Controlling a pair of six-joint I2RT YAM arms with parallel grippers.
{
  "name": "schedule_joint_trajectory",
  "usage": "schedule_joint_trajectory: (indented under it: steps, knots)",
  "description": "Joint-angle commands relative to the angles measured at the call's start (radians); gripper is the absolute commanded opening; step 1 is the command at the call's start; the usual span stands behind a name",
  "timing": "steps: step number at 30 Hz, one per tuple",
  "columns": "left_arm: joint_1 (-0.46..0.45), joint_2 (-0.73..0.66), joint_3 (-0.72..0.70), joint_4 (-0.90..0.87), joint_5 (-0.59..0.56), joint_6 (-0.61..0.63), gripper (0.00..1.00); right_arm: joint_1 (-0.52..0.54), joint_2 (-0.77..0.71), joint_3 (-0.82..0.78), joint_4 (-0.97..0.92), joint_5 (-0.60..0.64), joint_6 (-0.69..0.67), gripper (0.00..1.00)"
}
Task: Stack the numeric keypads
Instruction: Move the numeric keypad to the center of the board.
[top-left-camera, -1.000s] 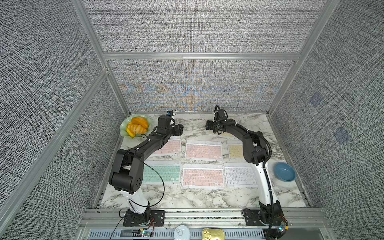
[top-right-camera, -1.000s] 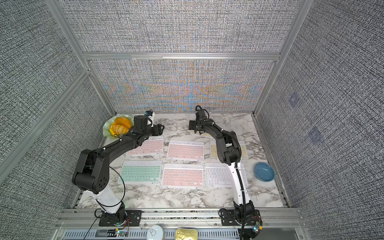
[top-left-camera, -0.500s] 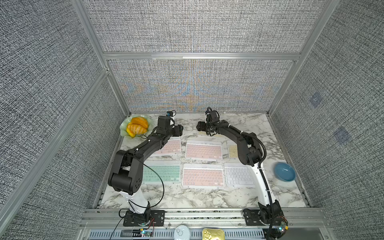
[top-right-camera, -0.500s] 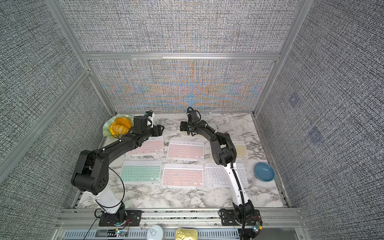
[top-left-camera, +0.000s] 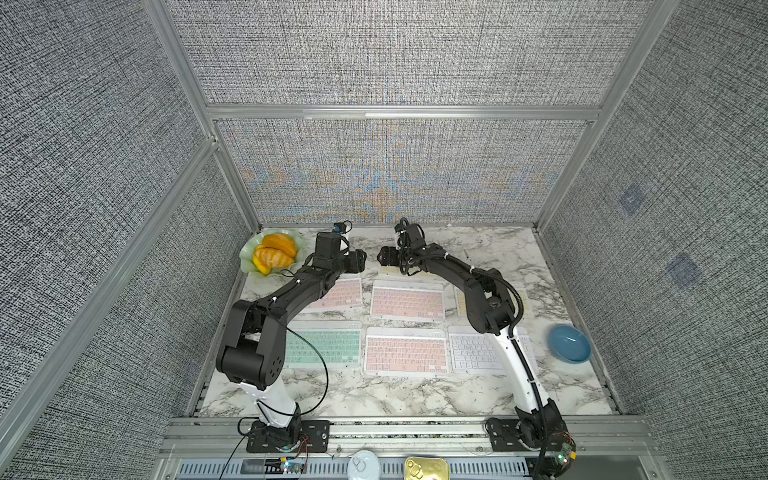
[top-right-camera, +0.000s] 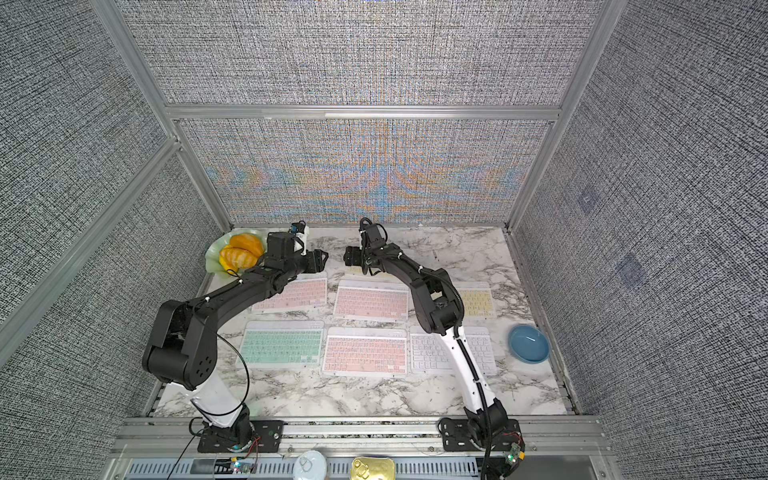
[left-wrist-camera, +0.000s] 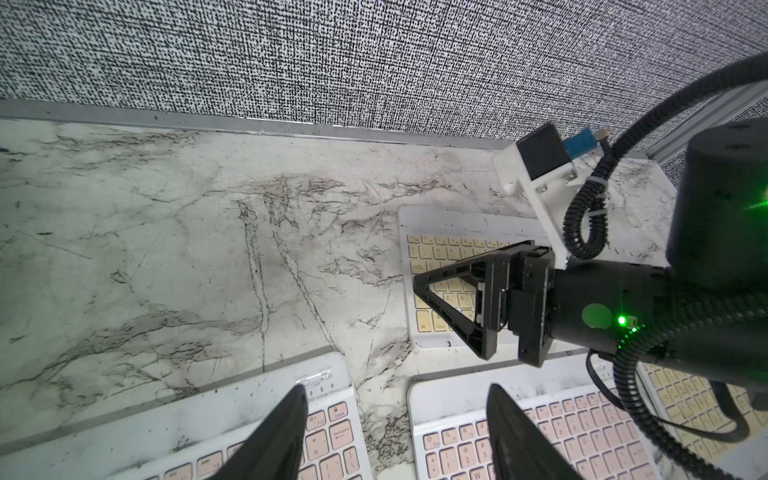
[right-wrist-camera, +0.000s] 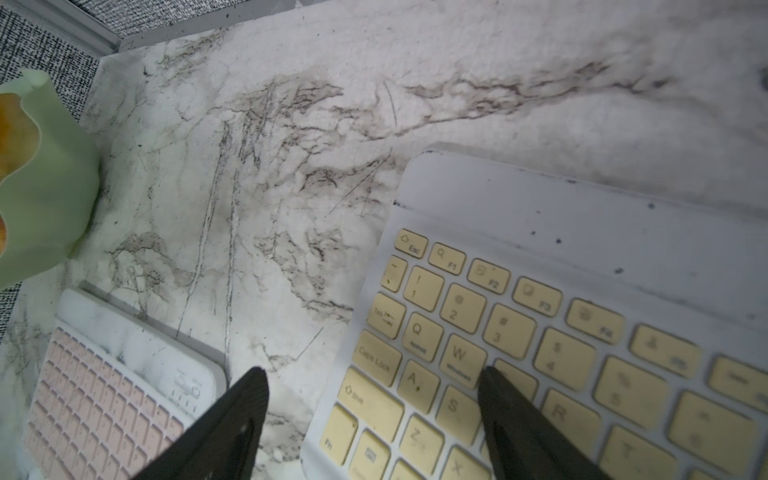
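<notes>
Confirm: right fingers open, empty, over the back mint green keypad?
Wrong colour. The right fingers are open, empty, over the back pale yellow keypad, not a mint green one; the right wrist view shows its yellow keys. The mint green keypad lies in the front row.
</notes>
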Motion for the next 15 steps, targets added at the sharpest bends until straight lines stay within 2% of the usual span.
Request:
schedule_joint_trajectory:
  steps: [1,9,15]
  knots:
    - [0.0,-0.007,0.001,0.002,0.006,0.001,0.69,0.013,0.018,-0.003,-0.116,-0.055,0.043,0.82]
    - [0.0,0.004,0.004,0.008,-0.003,0.006,0.69,-0.006,-0.047,0.016,-0.088,-0.06,0.018,0.83]
    - [-0.001,0.018,0.003,0.027,0.012,-0.002,0.69,-0.089,-0.241,-0.226,0.021,-0.095,0.038,0.83]
